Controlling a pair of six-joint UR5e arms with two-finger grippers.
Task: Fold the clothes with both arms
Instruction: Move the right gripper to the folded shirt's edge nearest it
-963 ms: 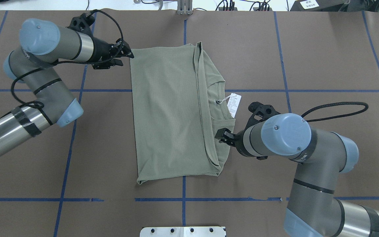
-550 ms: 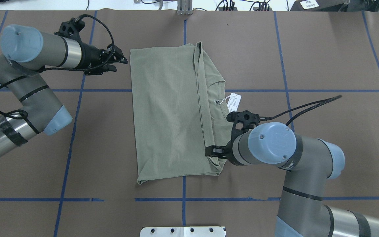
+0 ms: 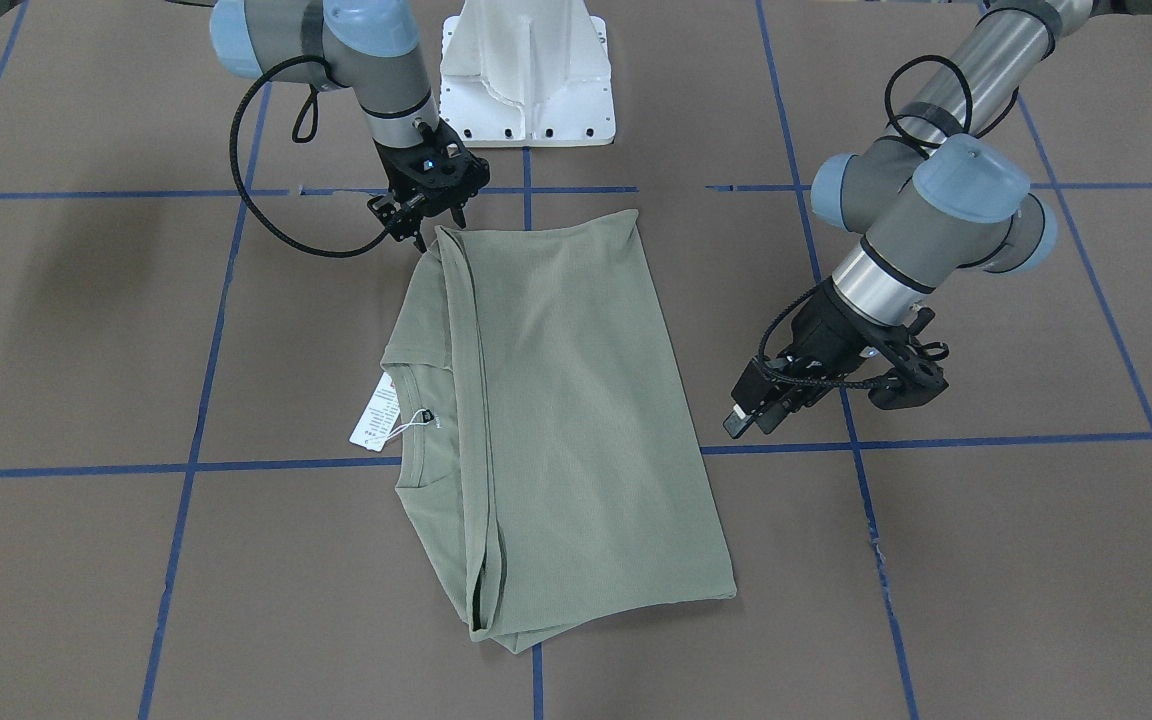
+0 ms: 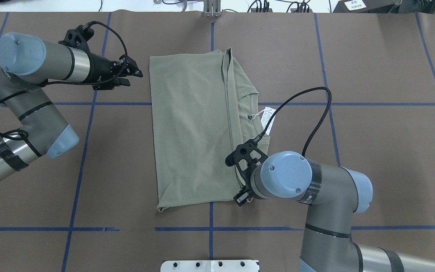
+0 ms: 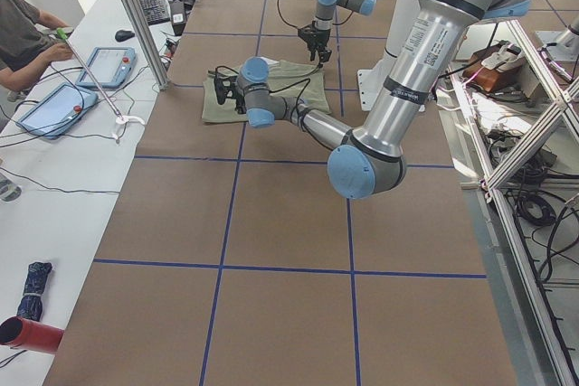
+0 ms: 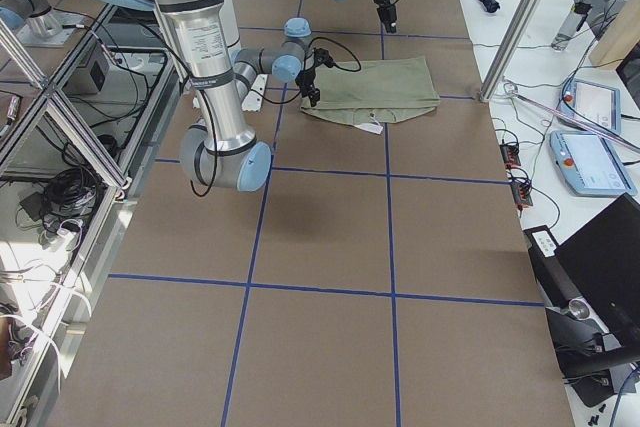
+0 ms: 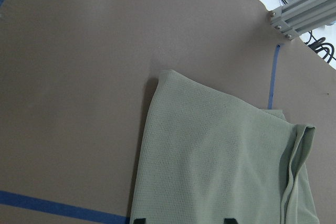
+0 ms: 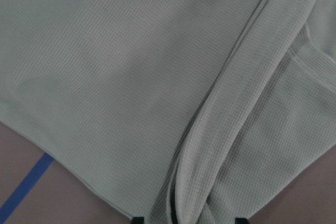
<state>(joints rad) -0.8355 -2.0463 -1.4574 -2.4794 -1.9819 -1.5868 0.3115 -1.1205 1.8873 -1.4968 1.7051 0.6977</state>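
The olive-green shirt (image 4: 191, 128) lies folded flat in the middle of the table, and also shows in the front view (image 3: 576, 400). Its white hang tag (image 4: 268, 119) rests by the neckline on the right. My left gripper (image 4: 137, 71) is open and empty, a little to the left of the shirt's far-left corner; its wrist view shows that corner (image 7: 220, 166). My right gripper (image 4: 241, 198) is open and points down over the shirt's near-right corner. In its wrist view the folded edge (image 8: 231, 124) runs between the two fingertips.
The white robot base plate (image 4: 210, 265) sits at the near table edge, and also shows in the front view (image 3: 526, 80). Blue tape lines (image 4: 77, 166) cross the brown table. A metal post (image 4: 212, 11) stands at the far edge. Operators' tablets (image 5: 54, 106) lie beyond it.
My right gripper moved from beside the neckline to the shirt's near-right corner and turned downward. My left gripper drew back to the left, away from the far-left corner.
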